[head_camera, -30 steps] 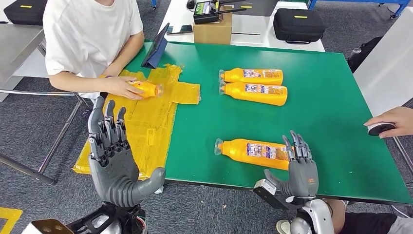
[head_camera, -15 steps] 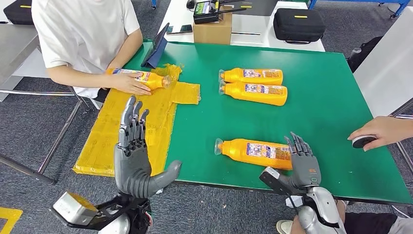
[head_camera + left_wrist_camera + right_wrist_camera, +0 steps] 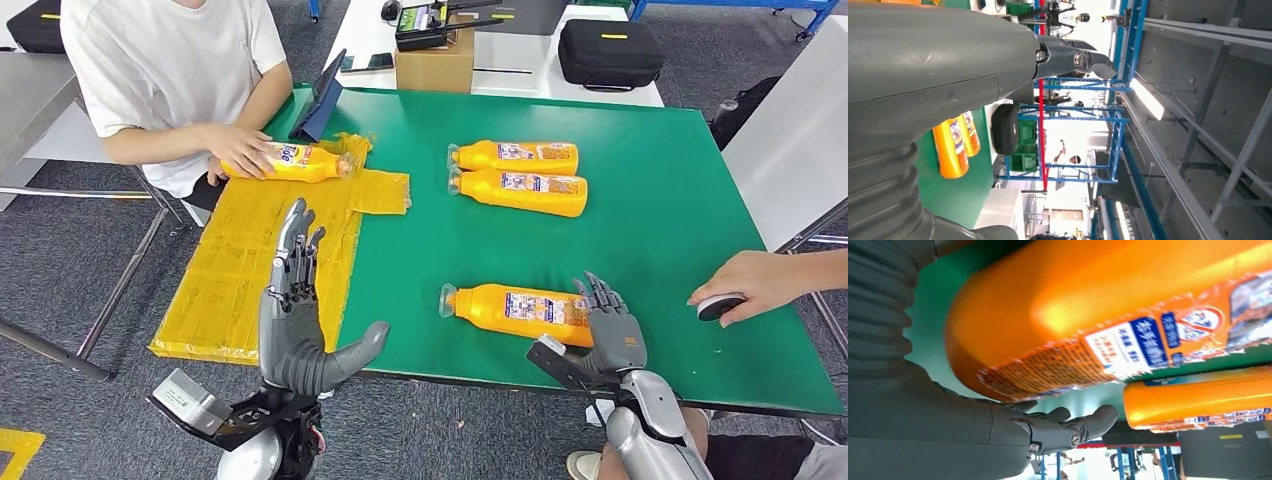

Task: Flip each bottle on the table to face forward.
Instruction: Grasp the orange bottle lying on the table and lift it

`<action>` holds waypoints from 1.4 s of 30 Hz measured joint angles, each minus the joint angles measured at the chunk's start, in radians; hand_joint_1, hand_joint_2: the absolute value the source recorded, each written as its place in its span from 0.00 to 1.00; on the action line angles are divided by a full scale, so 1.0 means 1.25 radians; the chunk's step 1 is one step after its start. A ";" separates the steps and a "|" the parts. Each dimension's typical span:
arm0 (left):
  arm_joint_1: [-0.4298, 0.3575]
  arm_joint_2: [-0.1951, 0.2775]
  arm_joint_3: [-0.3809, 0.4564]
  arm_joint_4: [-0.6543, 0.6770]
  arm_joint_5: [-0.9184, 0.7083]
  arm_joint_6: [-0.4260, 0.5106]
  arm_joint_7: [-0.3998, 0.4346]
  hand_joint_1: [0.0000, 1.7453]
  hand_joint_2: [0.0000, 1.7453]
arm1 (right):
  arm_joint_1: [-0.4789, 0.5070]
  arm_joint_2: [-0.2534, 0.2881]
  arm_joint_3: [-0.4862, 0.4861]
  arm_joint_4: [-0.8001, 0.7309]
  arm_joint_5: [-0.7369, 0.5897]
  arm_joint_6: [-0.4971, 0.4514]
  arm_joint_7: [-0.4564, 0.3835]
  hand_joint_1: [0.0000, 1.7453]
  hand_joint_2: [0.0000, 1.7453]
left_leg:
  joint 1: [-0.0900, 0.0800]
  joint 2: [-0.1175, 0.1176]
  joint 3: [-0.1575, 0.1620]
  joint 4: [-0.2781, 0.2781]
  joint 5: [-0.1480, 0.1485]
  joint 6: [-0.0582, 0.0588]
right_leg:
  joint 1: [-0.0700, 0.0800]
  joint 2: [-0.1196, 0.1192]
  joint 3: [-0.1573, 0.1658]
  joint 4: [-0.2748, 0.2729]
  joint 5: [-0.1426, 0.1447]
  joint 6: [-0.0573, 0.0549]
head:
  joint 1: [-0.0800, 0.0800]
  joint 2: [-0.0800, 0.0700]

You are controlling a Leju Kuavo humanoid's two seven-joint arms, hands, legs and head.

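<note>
Three glossy orange bottles [image 3: 518, 310] with unreadable blue-and-white labels lie on the green worktop [image 3: 660, 230]. The right robot hand [image 3: 612, 335], fingers spread, touches the bottle at six o'clock. The left robot hand [image 3: 295, 320] hangs spread, holding nothing.

Bottle [image 3: 520, 309] on table [image 3: 680, 200], near edge

We list: yellow sheet [image 3: 250, 270] over the table's left edge; tablet [image 3: 322, 97]; cardboard box [image 3: 434, 62]; two black cases [image 3: 610, 52]; person in white [image 3: 160, 60]; another person's hand [image 3: 750, 285].

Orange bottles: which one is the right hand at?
The lone orange bottle by the table's near edge; the right hand is at its base. Two lie paired farther back, and a person holds another.
</note>
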 joint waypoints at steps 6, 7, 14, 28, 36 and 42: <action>-0.012 -0.001 -0.003 0.010 0.000 -0.006 -0.001 0.00 1.00 | -0.056 0.021 0.020 0.077 0.008 -0.031 -0.008 0.00 1.00 | 0.000 0.000 0.001 0.000 0.001 0.001 | 0.000 0.000 0.000 0.000 0.002 -0.001 | 0.000 0.000; -0.013 -0.001 -0.003 0.011 0.000 -0.006 -0.001 0.00 1.00 | -0.061 0.023 0.022 0.085 0.007 -0.032 -0.008 0.00 1.00 | 0.000 0.000 0.001 0.000 0.001 0.001 | 0.000 0.000 0.001 0.000 0.002 -0.001 | 0.000 0.000; -0.016 -0.002 -0.006 0.014 0.003 -0.013 -0.003 0.00 1.00 | -0.102 0.042 0.033 0.134 -0.026 0.006 -0.024 0.00 1.00 | 0.000 0.001 0.001 0.000 0.001 0.001 | 0.000 0.000 0.000 0.000 0.002 -0.001 | 0.000 0.000; -0.030 -0.002 -0.014 0.031 0.001 -0.016 -0.003 0.00 1.00 | -0.236 0.057 0.073 0.257 -0.094 0.252 0.009 1.00 1.00 | 0.000 0.009 0.011 0.000 -0.001 -0.001 | 0.001 0.009 0.006 -0.001 0.004 -0.003 | 0.000 0.000; -0.033 -0.002 -0.014 0.047 0.000 -0.025 0.000 0.00 1.00 | -0.301 0.050 0.125 0.325 -0.117 0.355 0.051 1.00 1.00 | 0.000 0.007 0.018 0.000 -0.002 0.000 | 0.001 0.009 0.010 -0.001 0.002 -0.001 | 0.000 0.000; -0.032 -0.002 -0.014 0.052 0.002 -0.032 0.000 0.00 1.00 | -0.307 0.047 0.126 0.335 -0.150 0.366 0.031 1.00 1.00 | 0.000 0.008 0.019 0.000 -0.003 0.000 | 0.001 0.009 0.014 -0.001 0.002 -0.001 | 0.000 0.000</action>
